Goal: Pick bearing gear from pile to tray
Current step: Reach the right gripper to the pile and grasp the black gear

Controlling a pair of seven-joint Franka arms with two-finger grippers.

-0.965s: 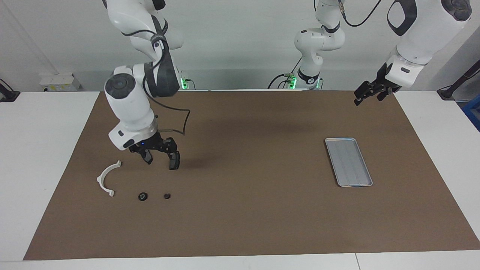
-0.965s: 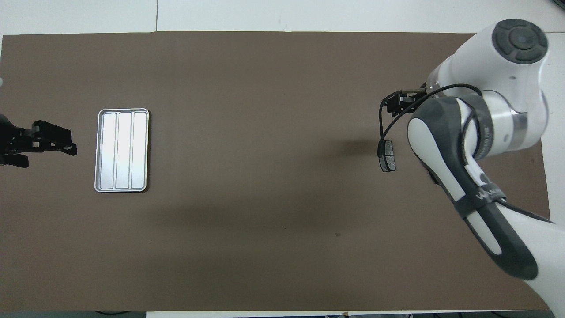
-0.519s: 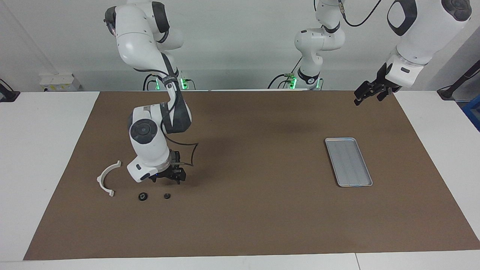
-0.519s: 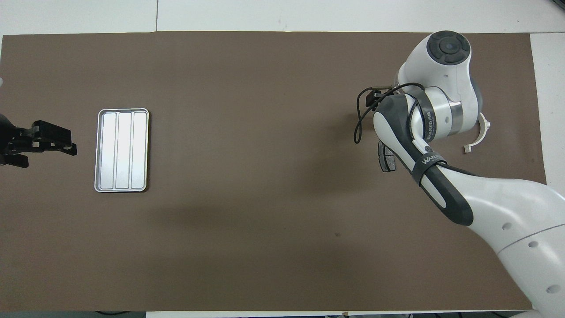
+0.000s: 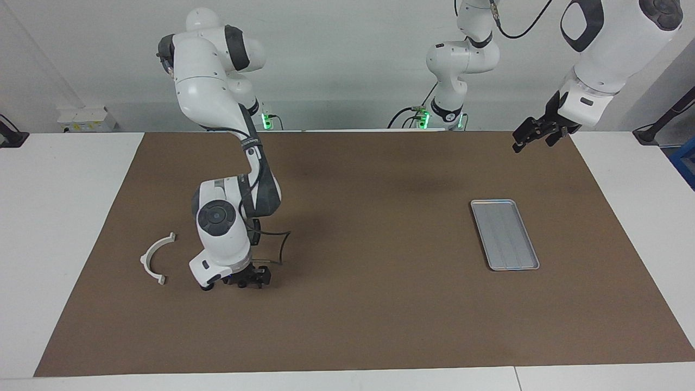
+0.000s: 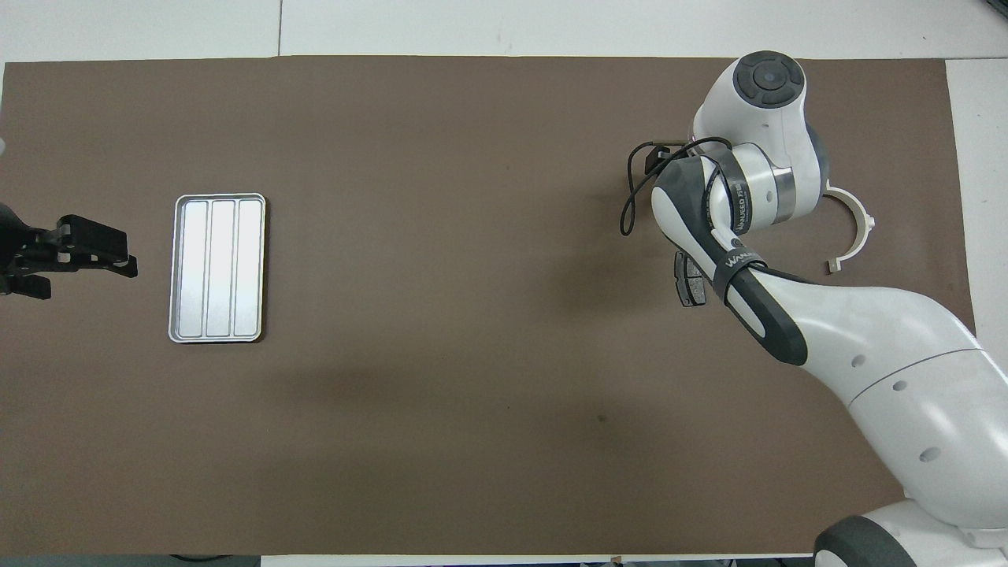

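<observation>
My right gripper is down at the brown mat, open, right where a small black round piece of the pile lies. That bearing gear is hidden by the hand. The edge of another black round piece peeks out under the wrist. The white half-ring bracket lies beside the hand, toward the right arm's end. A dark grey plate shows partly beside the forearm. The silver tray sits toward the left arm's end with nothing in it. My left gripper waits open in the air beside the tray.
The mat covers most of the white table. In the overhead view the right arm's wrist and forearm cover the round pieces and the gripper.
The right arm has swung away from the robots and dropped from above the grey plate to the mat at the black round pieces. The left arm has not moved.
</observation>
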